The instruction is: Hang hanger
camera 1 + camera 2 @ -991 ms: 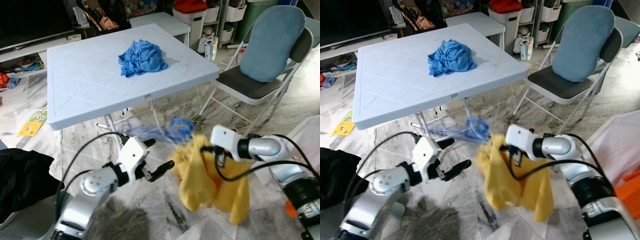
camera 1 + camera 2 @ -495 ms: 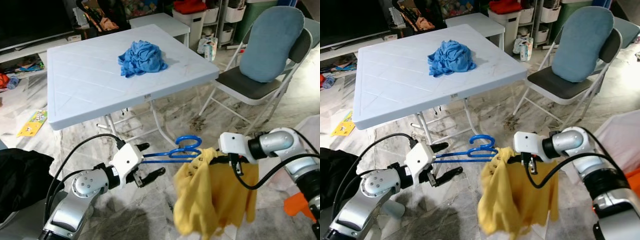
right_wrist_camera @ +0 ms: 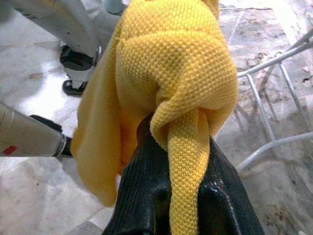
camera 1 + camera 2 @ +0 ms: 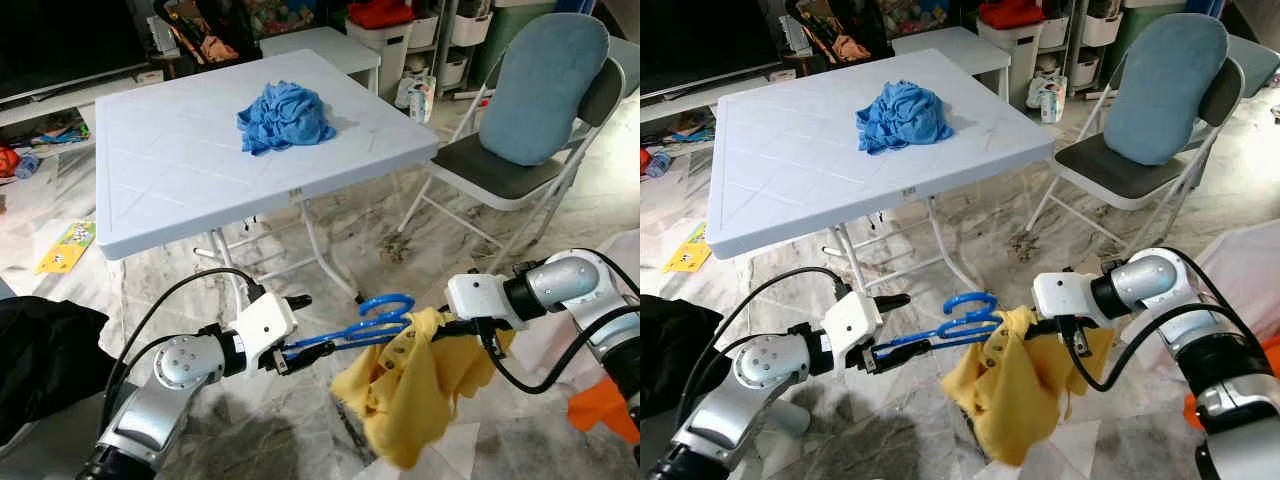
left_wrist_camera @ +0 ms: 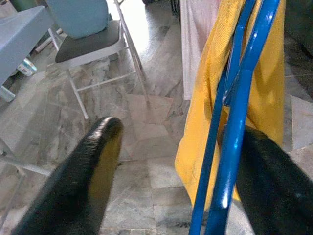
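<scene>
- The blue hanger (image 4: pixel 352 328) is in front of the table (image 4: pixel 180 170), above the floor, partly inside the yellow shirt (image 4: pixel 412 385).
- Left gripper (image 4: pixel 290 352): fingers spread in the wrist view, one resting against the hanger's bar.
- Right gripper (image 3: pixel 171 196): fingers pinched on shirt fabric.
- Hanging isn't done; no rail in sight.

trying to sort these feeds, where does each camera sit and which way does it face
Left eye view: on the head, looking forward and down at the white table, blue hanger and yellow garment; both silver arms show.
Right eye view: the same scene from slightly to the side, with the folding chair.
Left wrist view: along the left hand, open around the hanger's bars, garment beyond.
Right wrist view: along the right hand, pinching yellow knit.
Shared: the garment appears in all four.
</scene>
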